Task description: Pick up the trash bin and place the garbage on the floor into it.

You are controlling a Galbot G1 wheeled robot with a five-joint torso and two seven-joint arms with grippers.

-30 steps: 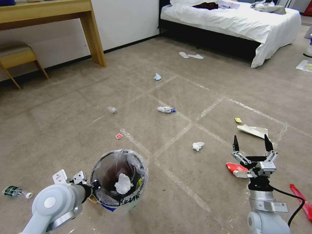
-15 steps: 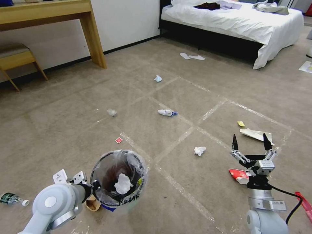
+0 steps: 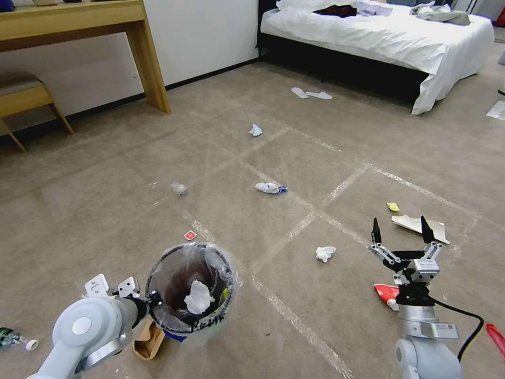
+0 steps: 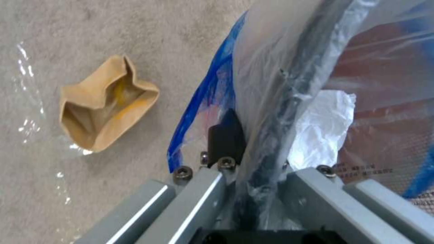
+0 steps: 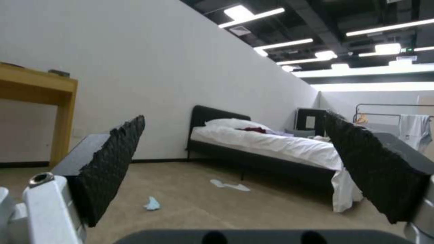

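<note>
**Bin in hand, litter waiting**

I see the floor (image 3: 342, 142) strewn with garbage (image 3: 325, 253). Lower left, my left gripper (image 4: 253, 169) is clenched on the trash bin (image 3: 192, 287) rim. Lower right, my right gripper (image 3: 401, 235) hangs spread and empty. Next, I judge, it must drop onto that tissue.

trash bin (image 3: 192, 287) front-left | tissue (image 3: 199, 296) inside | garbage (image 3: 325, 253) ahead | bed (image 3: 389, 37) far right

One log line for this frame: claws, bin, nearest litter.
left claw: shut on trash bin rim | right claw: open, empty, raised | crumpled tissue: on floor, between them
</note>
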